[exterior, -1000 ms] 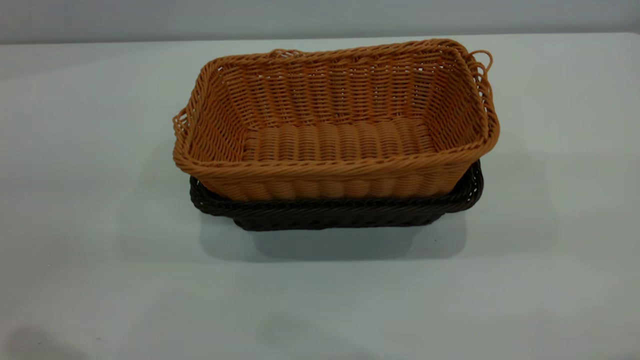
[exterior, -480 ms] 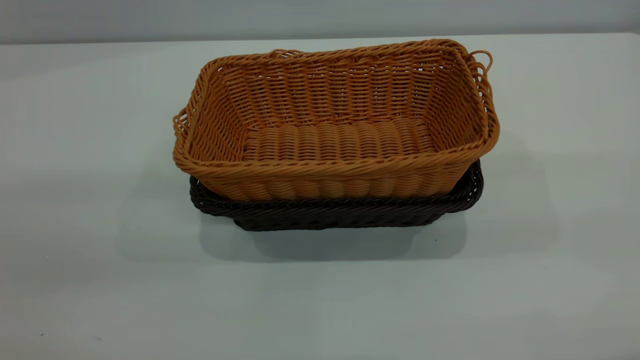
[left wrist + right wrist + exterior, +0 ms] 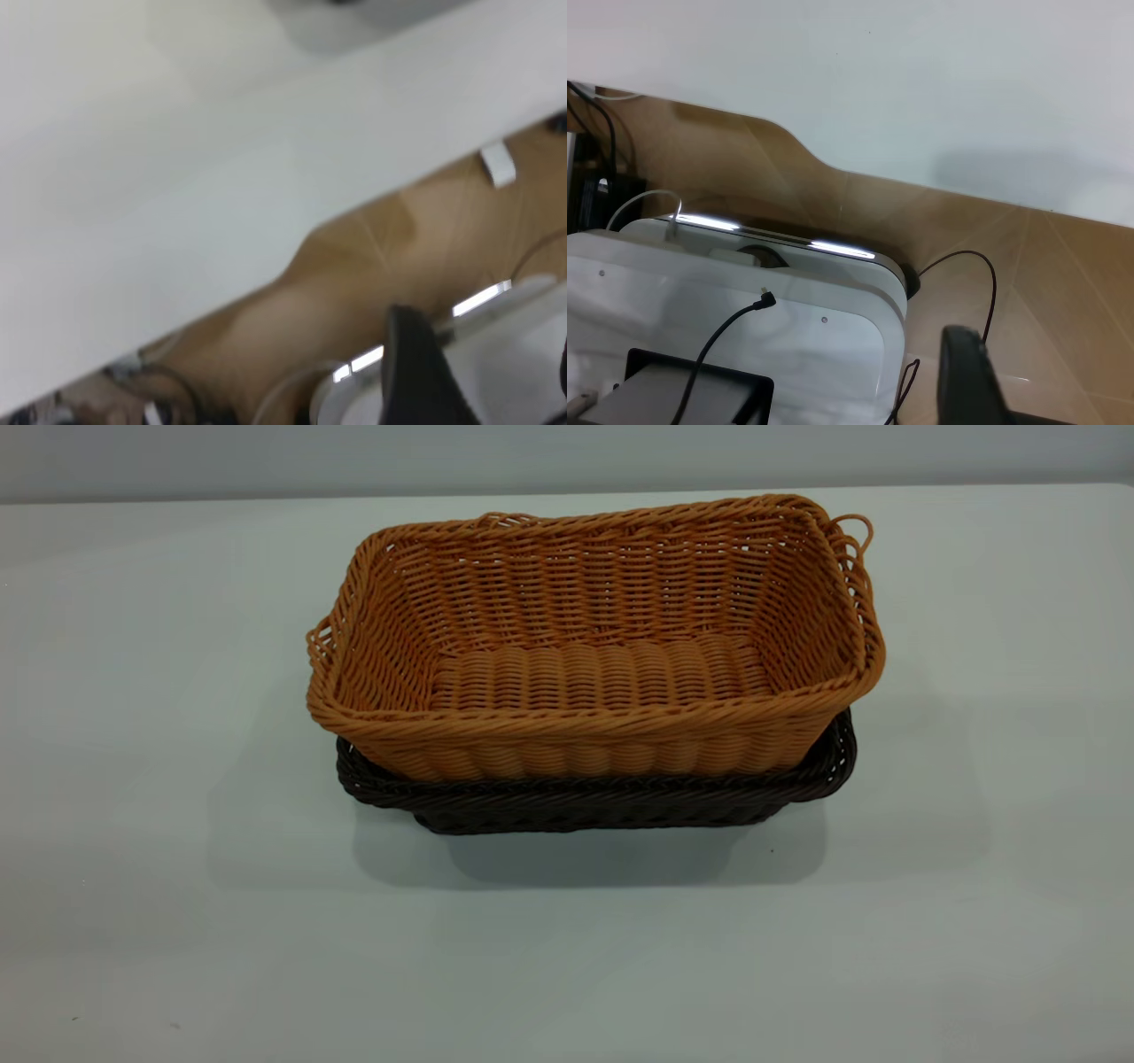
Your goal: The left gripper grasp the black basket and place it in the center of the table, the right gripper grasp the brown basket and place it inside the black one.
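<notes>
The brown basket [image 3: 598,638] sits nested inside the black basket [image 3: 594,802] in the middle of the white table [image 3: 133,691]; only the black one's braided rim and lower front wall show beneath it. Neither gripper appears in the exterior view. In the left wrist view my left gripper [image 3: 489,381] hangs beyond the table's edge [image 3: 177,195], over the wood-coloured floor and a white base. Its two fingers stand partly open with nothing between them. My right gripper [image 3: 970,381] is likewise off the table [image 3: 921,88], only partly in view, and touches nothing.
A white machine base [image 3: 744,301] with black cables lies under the right arm. Brown flooring [image 3: 354,266] runs along the table's edge. A plain wall runs behind the table.
A faint shadow at the table's front left has faded away. The two baskets have not moved.
</notes>
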### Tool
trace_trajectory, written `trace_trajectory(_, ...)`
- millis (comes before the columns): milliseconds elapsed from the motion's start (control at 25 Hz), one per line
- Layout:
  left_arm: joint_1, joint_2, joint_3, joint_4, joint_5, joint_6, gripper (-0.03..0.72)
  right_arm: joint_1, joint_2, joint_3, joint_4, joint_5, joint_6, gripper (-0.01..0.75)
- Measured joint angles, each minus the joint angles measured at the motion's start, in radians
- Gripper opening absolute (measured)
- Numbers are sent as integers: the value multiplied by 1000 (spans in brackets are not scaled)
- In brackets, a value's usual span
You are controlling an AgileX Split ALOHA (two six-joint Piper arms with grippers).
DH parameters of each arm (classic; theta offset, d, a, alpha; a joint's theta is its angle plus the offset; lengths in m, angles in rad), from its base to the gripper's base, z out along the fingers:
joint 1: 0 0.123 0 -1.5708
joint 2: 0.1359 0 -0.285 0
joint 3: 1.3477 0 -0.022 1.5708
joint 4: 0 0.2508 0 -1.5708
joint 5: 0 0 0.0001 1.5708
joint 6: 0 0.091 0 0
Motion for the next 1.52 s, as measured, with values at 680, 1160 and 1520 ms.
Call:
trace_trajectory(680, 376, -270, 0, -1, 15, 0, 348, -204, -604, 0, 27, 20, 0, 239)
trace_trajectory(1160, 429, -270, 0, -2, 15, -1, 348, -204, -750, 0, 33, 39, 0, 239)
trace_trajectory(1520, 429, -270, 0, -3, 15, -1, 348, -204, -750, 0, 33, 39, 0, 239)
